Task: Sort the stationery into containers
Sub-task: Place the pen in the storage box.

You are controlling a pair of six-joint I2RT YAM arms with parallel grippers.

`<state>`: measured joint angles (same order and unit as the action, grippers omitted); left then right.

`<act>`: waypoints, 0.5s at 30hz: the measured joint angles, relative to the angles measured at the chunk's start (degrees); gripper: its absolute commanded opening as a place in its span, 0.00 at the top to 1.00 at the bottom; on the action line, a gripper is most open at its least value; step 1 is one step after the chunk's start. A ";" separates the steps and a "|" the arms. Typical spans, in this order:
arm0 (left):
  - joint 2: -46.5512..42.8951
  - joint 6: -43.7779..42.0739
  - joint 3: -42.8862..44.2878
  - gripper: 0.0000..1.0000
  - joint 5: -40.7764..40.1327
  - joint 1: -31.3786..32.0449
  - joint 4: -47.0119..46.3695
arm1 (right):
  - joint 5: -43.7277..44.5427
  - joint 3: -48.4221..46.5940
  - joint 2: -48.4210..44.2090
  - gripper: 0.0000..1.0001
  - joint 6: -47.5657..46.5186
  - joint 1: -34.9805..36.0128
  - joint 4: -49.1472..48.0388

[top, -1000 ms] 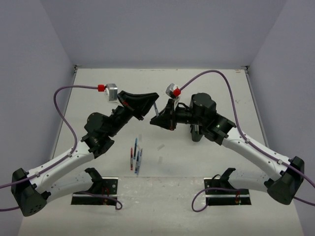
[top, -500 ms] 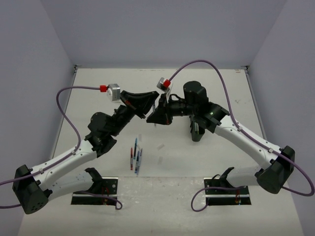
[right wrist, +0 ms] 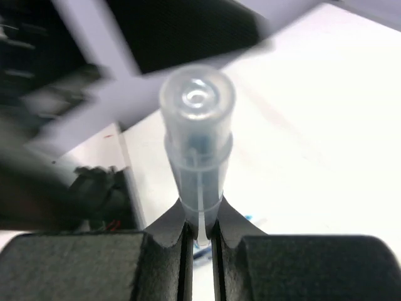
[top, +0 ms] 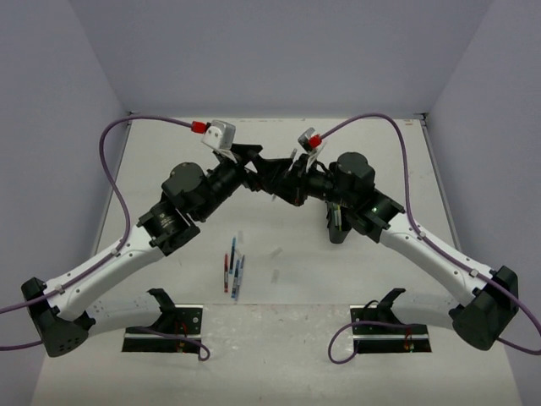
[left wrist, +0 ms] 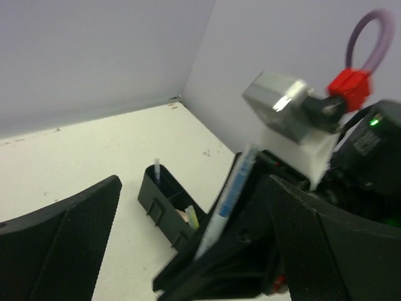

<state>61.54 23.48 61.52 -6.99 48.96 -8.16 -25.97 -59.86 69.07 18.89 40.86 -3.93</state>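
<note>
Top external view: we see both arms reaching inward, so that the left gripper (top: 256, 169) and the right gripper (top: 283, 180) meet nose to nose above the far middle of the table (top: 287, 338). Through the right wrist camera we find the right gripper's fingers (right wrist: 164, 233) clamped together on a clear-barrelled pen (right wrist: 198, 157), which stands up out of the grip toward the lens. Through the left wrist camera we see the left gripper's fingers (left wrist: 59, 251) spread wide apart, with that pen slanting in the gap between them. The black organiser tray (top: 335, 230) lies right of centre, partly under the right arm. Inside it we make out a thin pale pen (left wrist: 156, 170) standing upright, a pinkish piece (left wrist: 182, 215) and a yellow-green tip (left wrist: 192, 217). A cluster of loose pens (top: 233, 271) lies near centre, well apart from the tray, with pale bits (top: 276, 252) just right of it.
</note>
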 measured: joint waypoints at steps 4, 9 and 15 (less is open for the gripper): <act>0.58 2.91 10.12 0.00 -9.80 2.57 10.44 | 12.96 3.49 -0.88 1.00 0.66 -1.44 4.77; -1.68 2.48 16.85 0.00 -19.96 2.44 18.35 | 27.77 8.19 -3.39 1.00 3.83 -5.31 14.91; -8.02 2.42 10.99 0.00 -22.09 2.46 24.63 | 41.56 9.77 -4.82 1.00 7.01 -9.86 26.16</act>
<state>53.52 25.91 72.51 -29.09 51.42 16.47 15.59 -50.09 64.25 25.89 31.01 22.23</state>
